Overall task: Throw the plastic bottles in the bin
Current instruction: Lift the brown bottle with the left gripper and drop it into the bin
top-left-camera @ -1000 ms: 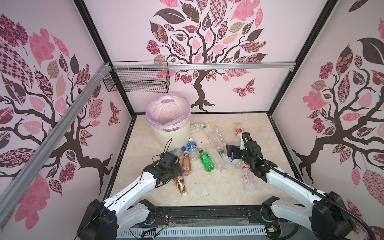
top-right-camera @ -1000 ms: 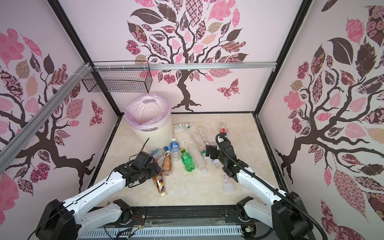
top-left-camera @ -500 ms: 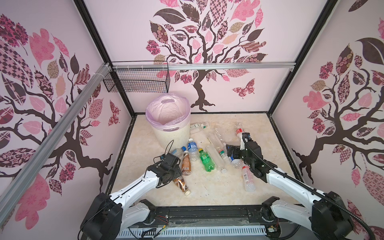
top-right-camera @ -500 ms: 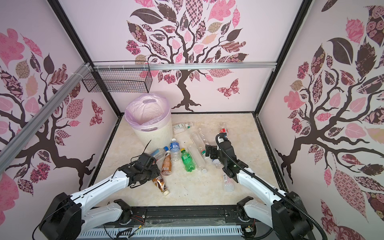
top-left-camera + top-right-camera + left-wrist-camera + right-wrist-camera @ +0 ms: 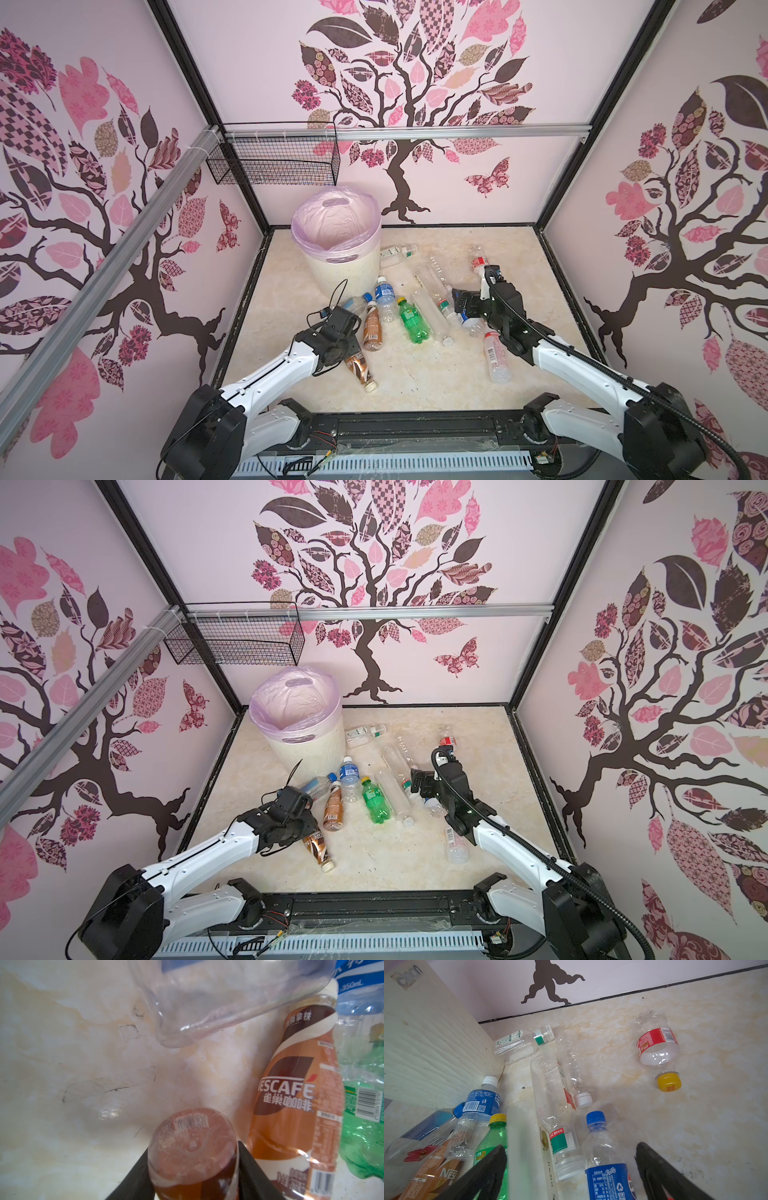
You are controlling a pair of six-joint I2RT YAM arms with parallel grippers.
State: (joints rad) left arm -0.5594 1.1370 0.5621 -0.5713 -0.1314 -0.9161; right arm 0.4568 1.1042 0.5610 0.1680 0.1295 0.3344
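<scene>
My left claw (image 5: 193, 1147) is narrowed onto the brown-wrapped bottle (image 5: 360, 370). In the left wrist view both black fingers (image 5: 137, 1176) press the sides of its base end. In both top views that bottle lies near the front of the tabletop (image 5: 415, 382). Its long axis runs from 11 to 5 o'clock, with the white cap at the 5 o'clock end. The bin (image 5: 347, 278) stands at about 12 o'clock from this claw. My left arm is the nearer one to it, so I judge the carry goes up and straight back. From above, my wrist hides the grip, and I cannot tell whether the bottle is clear of the tabletop. My right claw (image 5: 571, 1147) is spread wide over a blue-labelled bottle (image 5: 607, 1176) and is not gripping it. From there the bin is at 10 o'clock.
</scene>
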